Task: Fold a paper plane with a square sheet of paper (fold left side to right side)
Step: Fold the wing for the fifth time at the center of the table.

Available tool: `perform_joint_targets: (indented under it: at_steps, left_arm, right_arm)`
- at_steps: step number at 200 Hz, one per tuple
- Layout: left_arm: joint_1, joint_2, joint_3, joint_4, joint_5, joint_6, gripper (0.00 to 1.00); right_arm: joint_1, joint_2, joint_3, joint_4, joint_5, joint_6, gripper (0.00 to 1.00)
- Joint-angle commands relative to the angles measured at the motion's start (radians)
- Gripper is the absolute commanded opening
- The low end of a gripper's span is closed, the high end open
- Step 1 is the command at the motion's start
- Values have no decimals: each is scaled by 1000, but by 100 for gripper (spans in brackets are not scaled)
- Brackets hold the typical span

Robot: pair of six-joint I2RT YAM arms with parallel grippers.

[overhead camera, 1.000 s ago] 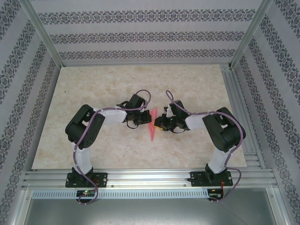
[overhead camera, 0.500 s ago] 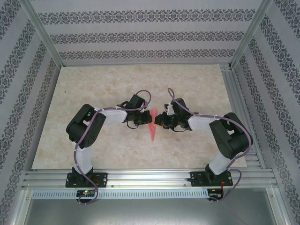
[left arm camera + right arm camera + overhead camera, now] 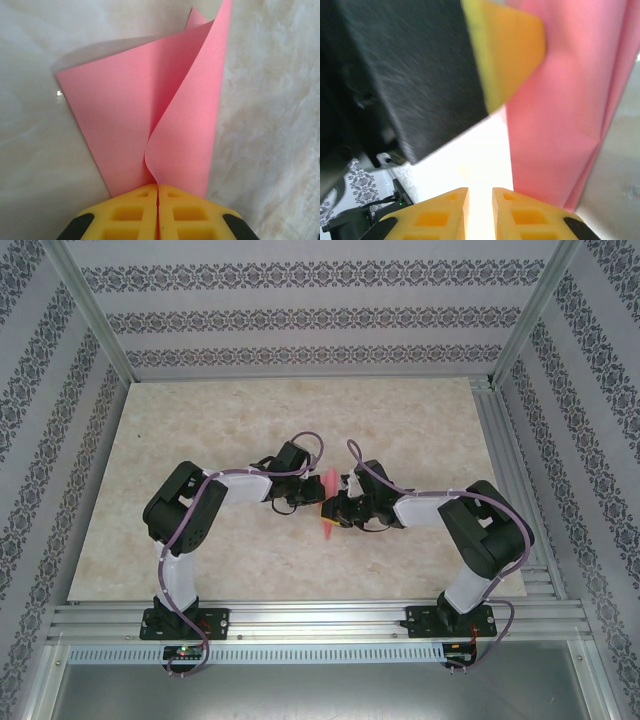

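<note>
pinches sheet of paper [image 3: 150, 115] in clenched left pincer [image 3: 158, 189], standing it ahead for creasing, with right pincer [image 3: 480, 192] barely parted, empty, alongside.

The square sheet of paper [image 3: 125, 115] (pink, plain) stands folded over, one flap curling open from its crease.

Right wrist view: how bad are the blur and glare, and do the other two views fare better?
Right wrist: the black, yellow-tipped block near the lens is smeared, the patch below it blown out to white, the thin pink folded paper soft. Left wrist: paper crisp, faint shadow behind it, one small glint on the marbled table. Top external: even light, no glare.
</note>
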Motion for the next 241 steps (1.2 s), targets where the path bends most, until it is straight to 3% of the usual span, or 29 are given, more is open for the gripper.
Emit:
perform_joint_targets:
  at_steps: [1,241]
  left_arm:
    - [8,40,-9,-10,-10,11,10]
    - [8,47,-8,-16,-23,9,8]
  right_arm:
    - [12,-9,-30,52,8,29,20]
    - [58,42,-18,4,87,22,21]
